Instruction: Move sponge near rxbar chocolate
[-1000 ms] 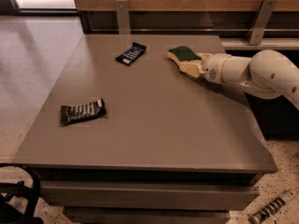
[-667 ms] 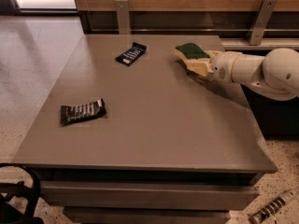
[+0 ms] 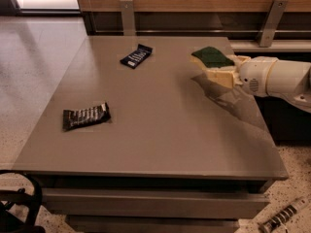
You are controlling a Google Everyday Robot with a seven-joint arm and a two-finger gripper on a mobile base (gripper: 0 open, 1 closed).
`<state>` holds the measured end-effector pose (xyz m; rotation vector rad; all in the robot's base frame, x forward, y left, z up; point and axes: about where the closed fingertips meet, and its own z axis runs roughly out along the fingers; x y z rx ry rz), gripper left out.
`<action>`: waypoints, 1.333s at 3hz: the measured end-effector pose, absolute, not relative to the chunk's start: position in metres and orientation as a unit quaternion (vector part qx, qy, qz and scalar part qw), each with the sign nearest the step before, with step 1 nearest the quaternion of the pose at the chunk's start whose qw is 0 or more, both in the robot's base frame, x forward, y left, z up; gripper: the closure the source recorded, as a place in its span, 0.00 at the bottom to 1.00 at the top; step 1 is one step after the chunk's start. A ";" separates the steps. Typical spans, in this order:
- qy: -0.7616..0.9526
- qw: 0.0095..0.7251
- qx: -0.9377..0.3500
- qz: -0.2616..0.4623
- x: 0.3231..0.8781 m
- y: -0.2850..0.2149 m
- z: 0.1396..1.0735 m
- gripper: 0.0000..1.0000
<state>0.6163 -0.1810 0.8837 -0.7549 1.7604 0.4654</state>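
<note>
The sponge (image 3: 212, 56), dark green top over pale yellow foam, is at the back right of the grey table (image 3: 160, 144). My gripper (image 3: 214, 67) comes in from the right on a white arm (image 3: 277, 77) and is shut on the sponge, holding it slightly above the tabletop. The rxbar chocolate (image 3: 86, 116), a black wrapper with white lettering, lies flat near the table's front left, far from the sponge.
A dark navy-blue bar (image 3: 136, 56) lies at the back middle of the table. A wooden wall panel with metal brackets (image 3: 128, 16) runs behind the table. A black object (image 3: 17, 210) stands on the floor at front left, and a striped tool (image 3: 284, 216) lies at front right.
My gripper has moved to the right with the sponge in it, further from both bars. The two bars have not moved.
</note>
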 end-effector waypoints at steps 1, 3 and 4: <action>0.729 0.542 -0.360 0.211 0.579 -0.162 0.896 1.00; 0.664 0.527 -0.444 0.291 0.524 -0.093 0.903 1.00; 0.638 0.513 -0.466 0.336 0.504 -0.067 0.901 1.00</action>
